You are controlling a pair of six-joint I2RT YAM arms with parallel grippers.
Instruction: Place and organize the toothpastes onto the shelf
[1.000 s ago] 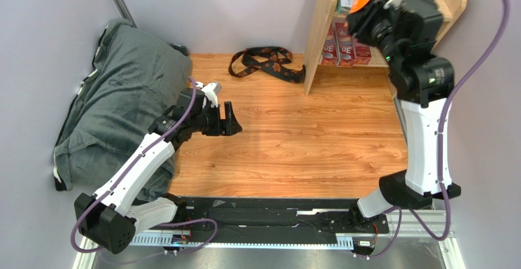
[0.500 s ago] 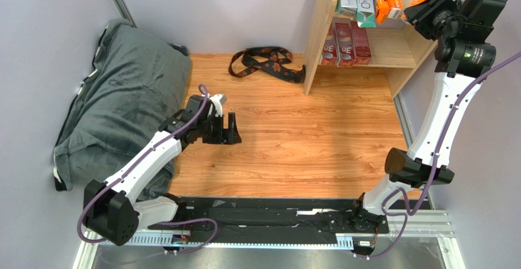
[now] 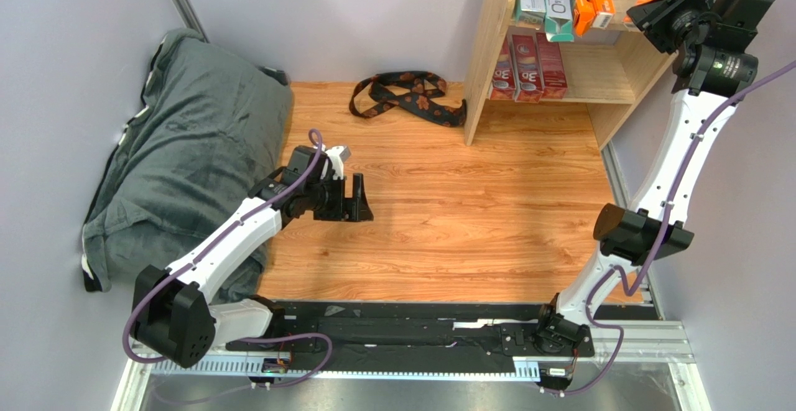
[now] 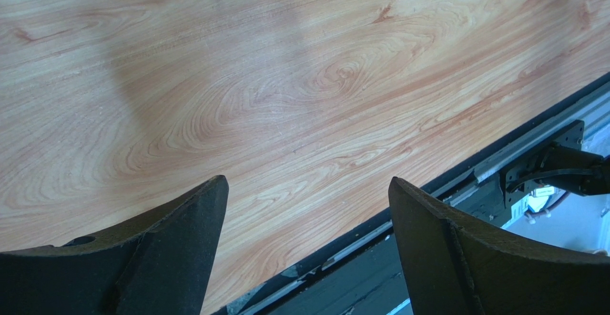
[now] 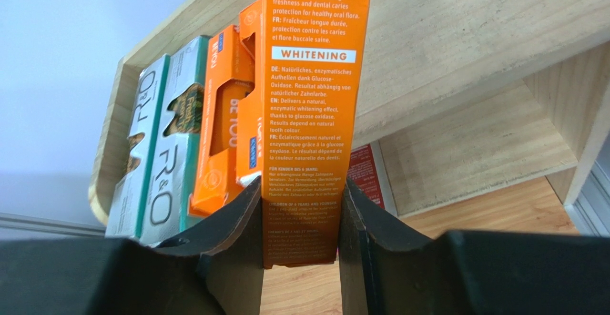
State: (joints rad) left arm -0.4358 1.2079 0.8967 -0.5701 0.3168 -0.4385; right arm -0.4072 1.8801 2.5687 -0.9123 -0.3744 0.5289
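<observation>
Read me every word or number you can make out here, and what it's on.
"WHITENING": orange box in the right tool.
"Ensures long-lasting freshness": same box; its finer print is too small.
"R&O": teal-edged box on the shelf.
"3D": dark red boxes, lower tier.
Lettering on the other orange boxes: "BE YOU".

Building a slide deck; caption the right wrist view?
Right arm's fingers grip an orange toothpaste box at the wooden shelf, beside other boxes on its top tier.
</observation>
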